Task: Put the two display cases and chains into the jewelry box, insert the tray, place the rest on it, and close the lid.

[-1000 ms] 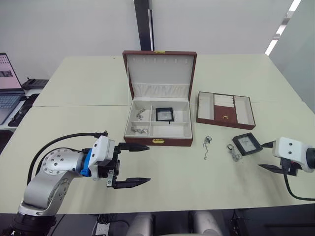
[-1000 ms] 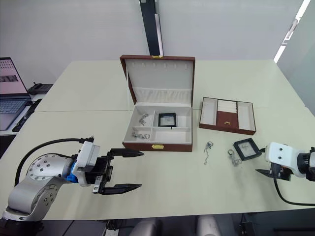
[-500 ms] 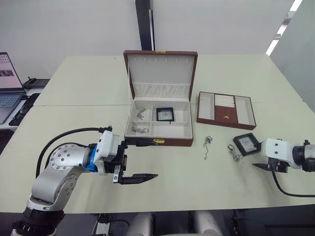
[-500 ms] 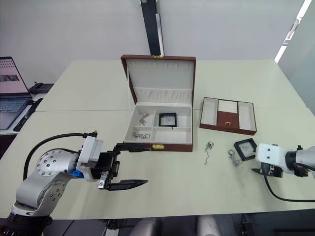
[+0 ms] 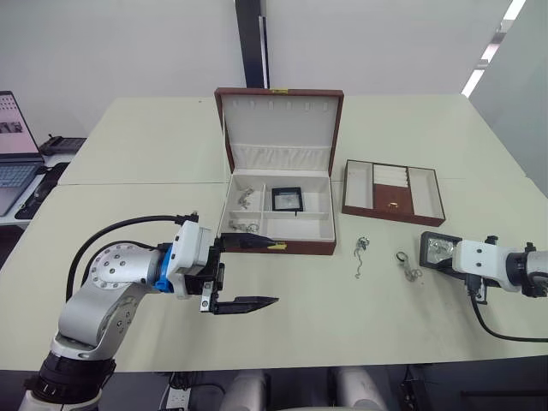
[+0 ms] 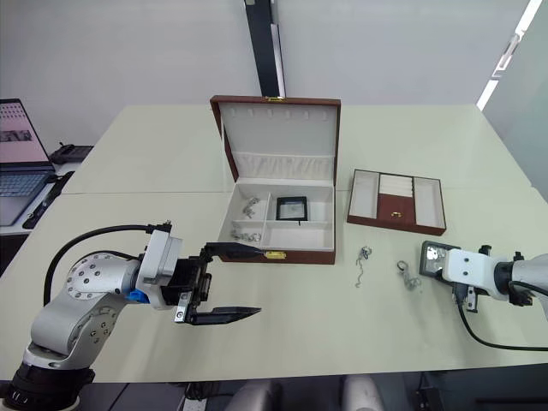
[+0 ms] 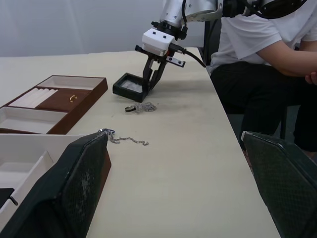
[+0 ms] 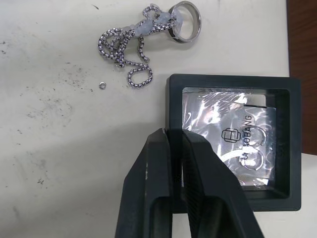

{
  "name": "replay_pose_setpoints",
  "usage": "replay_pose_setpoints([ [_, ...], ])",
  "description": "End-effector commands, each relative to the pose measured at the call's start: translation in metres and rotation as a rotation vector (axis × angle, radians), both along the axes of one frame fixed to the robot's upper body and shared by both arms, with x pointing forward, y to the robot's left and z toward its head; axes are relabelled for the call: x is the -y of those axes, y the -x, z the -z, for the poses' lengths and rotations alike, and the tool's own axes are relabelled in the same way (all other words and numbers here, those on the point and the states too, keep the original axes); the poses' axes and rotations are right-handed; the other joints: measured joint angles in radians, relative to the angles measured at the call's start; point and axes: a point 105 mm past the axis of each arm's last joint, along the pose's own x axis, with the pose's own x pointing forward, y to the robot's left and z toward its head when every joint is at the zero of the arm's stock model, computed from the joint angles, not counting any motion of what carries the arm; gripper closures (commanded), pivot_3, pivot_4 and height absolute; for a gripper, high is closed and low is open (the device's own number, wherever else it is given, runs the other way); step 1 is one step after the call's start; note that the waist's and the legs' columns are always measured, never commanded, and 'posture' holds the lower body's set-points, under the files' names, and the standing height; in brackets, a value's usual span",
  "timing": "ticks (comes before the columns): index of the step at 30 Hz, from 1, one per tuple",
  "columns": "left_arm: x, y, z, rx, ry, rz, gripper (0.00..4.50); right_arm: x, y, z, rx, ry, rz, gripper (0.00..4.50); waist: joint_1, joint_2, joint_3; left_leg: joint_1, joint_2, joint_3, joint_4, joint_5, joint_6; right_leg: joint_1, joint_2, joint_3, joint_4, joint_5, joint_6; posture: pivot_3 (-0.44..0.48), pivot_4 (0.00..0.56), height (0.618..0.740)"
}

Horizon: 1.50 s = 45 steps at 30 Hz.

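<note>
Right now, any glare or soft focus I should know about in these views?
Right wrist view: strong glare on the display case window, washing out what lies under the film; the ring-topped chain beside it is crisp. Left wrist view: the left gripper fingers loom large and soft up close, while the tray farther off reads sharper. Eye views: even light, faint shadows.

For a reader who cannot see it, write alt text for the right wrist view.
Two black fingers close on the left frame edge of a square black display case with a shiny see-through window, lying on a pale table. Beside the case lies a silvery ring-topped chain.
</note>
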Motion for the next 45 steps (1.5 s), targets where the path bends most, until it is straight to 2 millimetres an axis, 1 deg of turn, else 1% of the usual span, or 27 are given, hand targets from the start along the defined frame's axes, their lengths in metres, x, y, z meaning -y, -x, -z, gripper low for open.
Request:
replay_pose_setpoints([
  [1,0.0,-0.001,-0.005,0.021,-0.009,0.001,0.0,0.002,0.002,-0.01,-0.023,-0.02,0.015,4.45,0.0,0.0,0.0,0.0,0.0,0.0,0.0,0.0,0.0,0.0,0.0,0.0,0.0,0.0,0.0,0.0,0.15,0.74],
  [5,-0.009,-0.008,-0.007,0.023,-0.019,-0.055,0.0,-0.003,0.013,-0.027,-0.102,-0.094,0.054,4.45,0.001,0.001,0.001,-0.001,0.001,0.0,0.0,0.0,0.0,0.0,0.0,0.0,0.0,0.0,0.0,0.0,0.15,0.74],
  [7,-0.016,-0.008,-0.007,0.009,-0.035,-0.086,0.0,-0.01,0.021,-0.041,-0.151,-0.12,0.048,4.45,0.002,0.002,0.001,-0.001,0.001,-0.001,0.0,0.0,0.0,0.0,0.0,0.0,0.0,0.0,0.0,0.0,0.15,0.74],
  [11,-0.032,-0.01,-0.003,-0.025,-0.084,-0.158,0.0,-0.033,0.027,-0.071,-0.162,-0.152,0.022,4.45,-0.003,0.005,0.003,0.0,0.001,-0.001,0.0,-0.002,0.004,-0.001,0.001,0.0,0.0,0.0,0.0,0.0,0.15,0.74],
  [15,-0.047,-0.02,-0.008,-0.025,-0.082,-0.279,0.0,-0.065,0.025,-0.095,-0.166,-0.199,-0.013,4.45,-0.001,0.005,0.004,-0.001,0.001,-0.001,0.0,-0.002,0.004,-0.001,0.002,0.0,0.0,0.0,0.0,0.0,0.15,0.74],
  [18,-0.057,-0.024,-0.008,-0.039,-0.1,-0.342,0.0,-0.098,0.013,-0.109,-0.155,-0.254,-0.068,4.45,-0.005,0.006,0.004,-0.001,0.001,-0.002,0.0,-0.002,0.004,-0.001,0.002,0.001,-0.001,0.0,0.0,0.0,0.15,0.74],
  [21,-0.062,-0.025,-0.009,-0.046,-0.114,-0.369,0.0,-0.13,0.001,-0.116,-0.153,-0.293,-0.135,4.45,-0.003,0.005,0.005,-0.002,0.001,-0.002,-0.001,-0.002,0.003,-0.003,0.003,0.0,-0.001,0.0,0.0,0.0,0.15,0.74],
  [25,-0.065,-0.028,-0.008,-0.05,-0.14,-0.39,0.0,-0.167,-0.018,-0.117,-0.146,-0.309,-0.216,4.45,-0.002,0.004,0.006,-0.005,0.002,-0.003,-0.001,-0.001,-0.001,-0.007,0.002,0.001,-0.001,0.0,0.0,0.0,0.15,0.74],
  [26,-0.065,-0.029,-0.009,-0.048,-0.143,-0.394,0.0,-0.181,-0.023,-0.117,-0.149,-0.317,-0.244,4.45,-0.002,0.004,0.006,-0.005,0.001,-0.003,-0.001,0.0,-0.001,-0.008,0.002,0.001,0.0,0.0,0.0,0.0,0.15,0.74],
  [27,-0.066,-0.03,-0.01,-0.046,-0.144,-0.396,0.0,-0.19,-0.026,-0.117,-0.153,-0.32,-0.262,4.45,-0.002,0.004,0.007,-0.006,0.001,-0.003,-0.001,0.0,-0.001,-0.009,0.002,0.002,0.0,0.0,0.0,0.0,0.15,0.74],
  [29,-0.066,-0.03,-0.013,-0.047,-0.161,-0.395,0.0,-0.216,-0.034,-0.112,-0.166,-0.31,-0.32,4.45,-0.003,0.003,0.007,-0.007,0.001,-0.003,0.0,0.0,-0.001,-0.011,0.002,0.002,0.001,0.0,0.0,0.0,0.15,0.74],
  [30,-0.066,-0.03,-0.012,-0.046,-0.173,-0.393,0.0,-0.224,-0.038,-0.109,-0.168,-0.297,-0.338,4.45,-0.004,0.003,0.007,-0.007,0.001,-0.003,0.0,0.0,-0.002,-0.012,0.002,0.002,0.002,0.0,0.0,0.0,0.15,0.74],
  [33,-0.067,-0.031,-0.011,-0.038,-0.193,-0.39,0.0,-0.24,-0.048,-0.1,-0.172,-0.264,-0.364,4.45,-0.004,0.003,0.007,-0.008,0.001,-0.004,-0.001,0.0,-0.002,-0.014,0.003,0.002,0.003,0.001,-0.001,0.0,0.15,0.74],
  [36,-0.066,-0.032,-0.011,-0.032,-0.195,-0.391,0.0,-0.25,-0.056,-0.092,-0.176,-0.235,-0.384,4.45,-0.003,0.003,0.007,-0.008,0.001,-0.004,0.0,0.0,-0.002,-0.014,0.002,0.002,0.003,0.001,-0.002,0.0,0.15,0.74],
  [40,-0.066,-0.032,-0.009,-0.032,-0.196,-0.392,0.0,-0.257,-0.062,-0.083,-0.181,-0.208,-0.401,4.45,-0.005,0.003,0.007,-0.008,0.001,-0.003,0.0,0.0,-0.002,-0.015,0.002,0.002,0.003,0.001,-0.002,0.0,0.15,0.74],
  [45,-0.068,-0.033,-0.004,-0.029,-0.201,-0.394,0.0,-0.26,-0.061,-0.075,-0.212,-0.191,-0.418,4.45,-0.006,0.003,0.007,-0.008,0.001,-0.003,-0.001,0.0,-0.002,-0.015,0.003,0.002,0.004,0.001,-0.002,0.0,0.15,0.74],
])
